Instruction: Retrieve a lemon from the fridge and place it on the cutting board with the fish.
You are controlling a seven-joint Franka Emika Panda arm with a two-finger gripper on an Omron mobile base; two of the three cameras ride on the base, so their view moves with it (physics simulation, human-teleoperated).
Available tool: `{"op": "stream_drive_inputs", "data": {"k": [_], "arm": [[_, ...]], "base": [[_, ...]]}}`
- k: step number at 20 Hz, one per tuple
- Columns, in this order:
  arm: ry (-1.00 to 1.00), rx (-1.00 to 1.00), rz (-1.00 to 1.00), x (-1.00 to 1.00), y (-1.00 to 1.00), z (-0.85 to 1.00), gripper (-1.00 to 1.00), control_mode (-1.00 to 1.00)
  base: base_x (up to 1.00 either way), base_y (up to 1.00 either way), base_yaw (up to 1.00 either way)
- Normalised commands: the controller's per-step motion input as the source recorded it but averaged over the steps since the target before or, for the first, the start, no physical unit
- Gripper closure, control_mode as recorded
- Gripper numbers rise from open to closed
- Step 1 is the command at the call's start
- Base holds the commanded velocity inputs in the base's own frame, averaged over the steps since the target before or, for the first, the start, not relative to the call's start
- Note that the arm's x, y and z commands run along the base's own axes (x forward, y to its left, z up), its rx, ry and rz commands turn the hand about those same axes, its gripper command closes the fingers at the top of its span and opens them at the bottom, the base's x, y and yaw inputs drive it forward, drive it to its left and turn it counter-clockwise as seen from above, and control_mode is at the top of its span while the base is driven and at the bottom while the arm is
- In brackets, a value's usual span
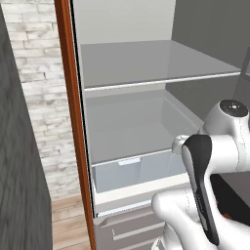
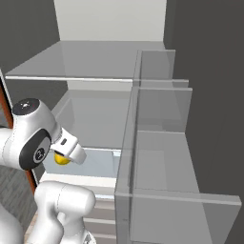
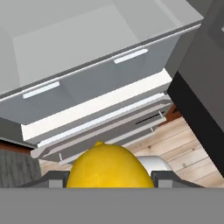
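Observation:
The lemon (image 3: 109, 168), bright yellow, sits between the two fingertips of my gripper (image 3: 110, 176), which is shut on it. It hangs in front of the open fridge (image 1: 156, 63), low, at the level of the crisper drawer (image 1: 129, 172). From the right base, the lemon (image 2: 60, 159) peeks out under the white hand, just outside the drawer front. The pale grey fridge shelves (image 2: 90, 59) are bare. The cutting board and the fish are out of view.
The fridge door with clear bins (image 2: 159, 143) stands open on the right. A reddish-brown cabinet edge (image 1: 73, 122) and a brick wall (image 1: 39, 88) border the fridge on the left. Wooden floor (image 3: 192, 144) lies below, with a dark panel (image 3: 205, 87) to the right.

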Motion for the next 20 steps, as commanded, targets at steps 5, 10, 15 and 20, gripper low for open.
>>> {"op": "stream_drive_inputs", "data": {"k": [5,10,15,20], "arm": [[0.0,0.0,-0.01,-0.08,0.01,-0.05,1.0,-1.0],[0.06,0.0,0.0,-0.32,0.0,-0.24,1.0,1.0],[0.0,0.0,0.0,0.0,0.0,0.0,1.0,1.0],[0.0,0.0,0.0,0.0,0.0,0.0,1.0,1.0]], "base": [[0.0,0.0,0.0],[-0.24,0.0,0.0],[-0.77,0.0,-0.01],[-0.82,0.0,-0.02]]}}
